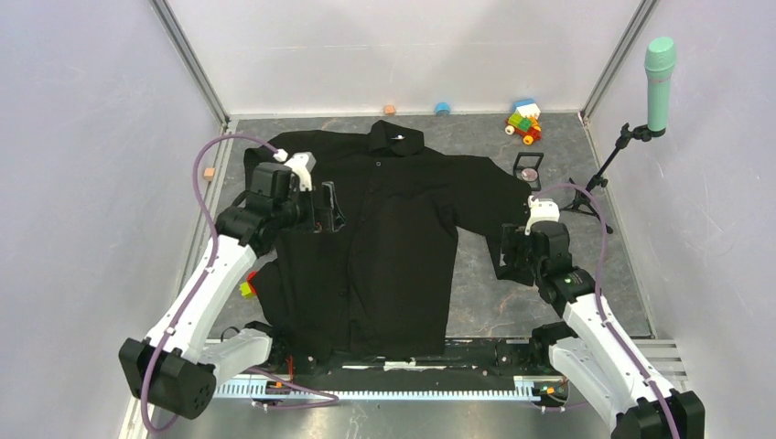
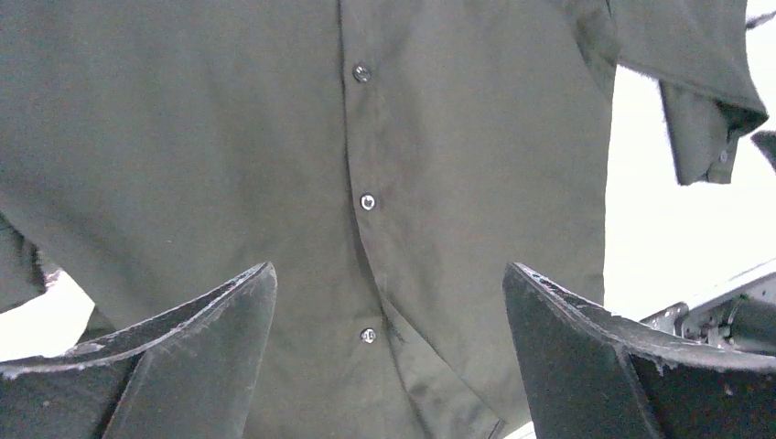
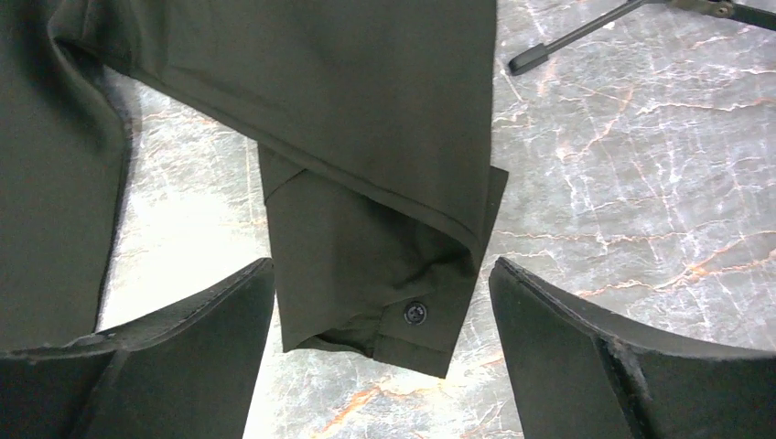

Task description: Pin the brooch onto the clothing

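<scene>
The brooch (image 1: 529, 174) lies on the table (image 1: 476, 302) just off the shirt's (image 1: 393, 238) right sleeve, inside a small black square box (image 1: 528, 162). Neither arm is on it. The shirt is spread flat, front up, collar away from the arms, likely so the chest gives a smooth place for the pin. Its right sleeve is folded back, so the cuff (image 3: 403, 311) lies beside the shirt's body.

The left gripper (image 1: 327, 208) hangs over the shirt's left chest. Its jaws stand wide apart and hold nothing. In the wrist view, the left gripper (image 2: 389, 274) straddles the button row (image 2: 368, 201).

The right gripper (image 1: 512, 251) is over the folded cuff, also spread wide and empty. Its own camera shows the cuff between the fingers of the right gripper (image 3: 380, 274), and whether they touch the cloth cannot be told. Judging from this, the brooch has yet to be picked up.
</scene>
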Available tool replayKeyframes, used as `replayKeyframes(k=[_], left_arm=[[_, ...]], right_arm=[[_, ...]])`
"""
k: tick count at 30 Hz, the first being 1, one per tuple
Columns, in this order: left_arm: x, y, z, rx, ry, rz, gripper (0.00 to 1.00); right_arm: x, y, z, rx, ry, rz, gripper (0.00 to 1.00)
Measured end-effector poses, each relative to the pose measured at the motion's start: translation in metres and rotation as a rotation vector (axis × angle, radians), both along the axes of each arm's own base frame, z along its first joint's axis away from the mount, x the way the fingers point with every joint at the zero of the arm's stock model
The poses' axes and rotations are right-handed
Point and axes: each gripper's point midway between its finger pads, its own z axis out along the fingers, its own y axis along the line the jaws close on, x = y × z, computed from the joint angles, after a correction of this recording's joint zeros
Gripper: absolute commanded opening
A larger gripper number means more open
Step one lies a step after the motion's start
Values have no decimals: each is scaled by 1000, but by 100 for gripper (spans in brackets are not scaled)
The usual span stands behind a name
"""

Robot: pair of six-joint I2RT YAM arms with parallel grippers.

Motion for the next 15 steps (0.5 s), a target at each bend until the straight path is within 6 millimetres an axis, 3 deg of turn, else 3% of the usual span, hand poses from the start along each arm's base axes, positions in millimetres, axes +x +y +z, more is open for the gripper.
replayKeyframes(k=[10,15], left_arm=[[2,-59,-14,21,43,-167,98],[-16,-80,-52,-74,83,-164,98]], right_arm=[[6,-1,-9,11,22,-30,85],[7,10,-22,53,35,5,72]])
